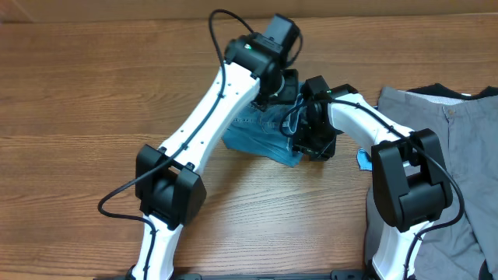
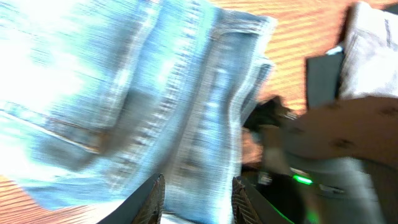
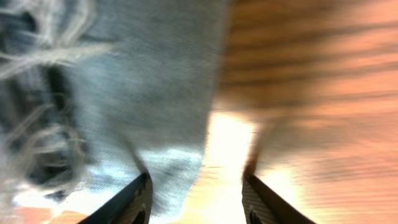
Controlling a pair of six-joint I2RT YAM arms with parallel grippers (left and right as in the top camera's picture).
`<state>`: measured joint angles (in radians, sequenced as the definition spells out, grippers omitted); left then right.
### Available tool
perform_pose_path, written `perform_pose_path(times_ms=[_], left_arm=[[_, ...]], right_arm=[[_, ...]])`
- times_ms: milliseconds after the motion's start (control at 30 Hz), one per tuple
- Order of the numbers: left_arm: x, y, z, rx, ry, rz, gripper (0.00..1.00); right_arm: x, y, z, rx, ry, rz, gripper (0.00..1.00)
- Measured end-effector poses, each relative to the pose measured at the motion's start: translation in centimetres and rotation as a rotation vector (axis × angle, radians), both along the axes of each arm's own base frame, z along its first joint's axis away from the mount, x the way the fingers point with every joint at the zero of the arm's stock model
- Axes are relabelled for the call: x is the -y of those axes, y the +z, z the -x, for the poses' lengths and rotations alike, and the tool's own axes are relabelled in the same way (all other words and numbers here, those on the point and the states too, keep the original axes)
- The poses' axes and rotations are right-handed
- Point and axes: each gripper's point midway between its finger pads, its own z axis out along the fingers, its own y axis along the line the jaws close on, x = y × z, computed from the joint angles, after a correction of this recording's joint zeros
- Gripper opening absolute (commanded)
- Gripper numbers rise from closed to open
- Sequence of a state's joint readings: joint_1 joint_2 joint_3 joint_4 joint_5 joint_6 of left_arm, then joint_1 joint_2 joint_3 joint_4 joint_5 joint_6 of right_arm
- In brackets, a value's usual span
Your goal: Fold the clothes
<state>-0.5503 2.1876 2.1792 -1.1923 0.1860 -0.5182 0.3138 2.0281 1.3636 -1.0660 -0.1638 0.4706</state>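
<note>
The clothes, light blue denim jeans (image 1: pixel 261 140), lie in a folded bundle on the wooden table (image 1: pixel 93 93) between the two arms. My left gripper (image 1: pixel 284 85) hangs over the bundle's far edge. In the left wrist view its jaws stand apart, with stitched denim (image 2: pixel 155 93) filling the gap at my left gripper (image 2: pixel 198 199). My right gripper (image 1: pixel 311 140) is at the bundle's right edge. In the right wrist view my right gripper (image 3: pixel 198 199) is open over a frayed denim edge (image 3: pixel 149 74), which reaches the left finger; bare wood shows in the rest of the gap.
Grey trousers (image 1: pixel 459 148) lie at the table's right side, with a dark garment (image 1: pixel 436 92) behind them. A small blue scrap (image 1: pixel 364 159) sits beside the right arm. The right arm's black wrist (image 2: pixel 329 143) is close to my left gripper.
</note>
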Motion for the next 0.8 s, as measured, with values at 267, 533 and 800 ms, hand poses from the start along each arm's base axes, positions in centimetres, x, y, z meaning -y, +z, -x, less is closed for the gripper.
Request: perform_pose_path(times_ms=[267, 533, 800], left_arm=[[-4.6, -0.4, -1.7, -0.032, 0.074, -0.027, 0.30], [-6.0, -0.7, -1.5, -0.037, 0.041, -0.069, 0.17], [-6.7, -3.9, -0.9, -0.068, 0.002, -0.122, 0.06]], right_arm=[[7.1, 4.4, 0.1, 0.001, -0.047, 0.219, 0.52], [3.9, 16.0, -5.9, 0.428, 0.085, -0.110, 0.28], [-3.3, 18.0, -7.1, 0.576, 0.267, -0.382, 0.22]])
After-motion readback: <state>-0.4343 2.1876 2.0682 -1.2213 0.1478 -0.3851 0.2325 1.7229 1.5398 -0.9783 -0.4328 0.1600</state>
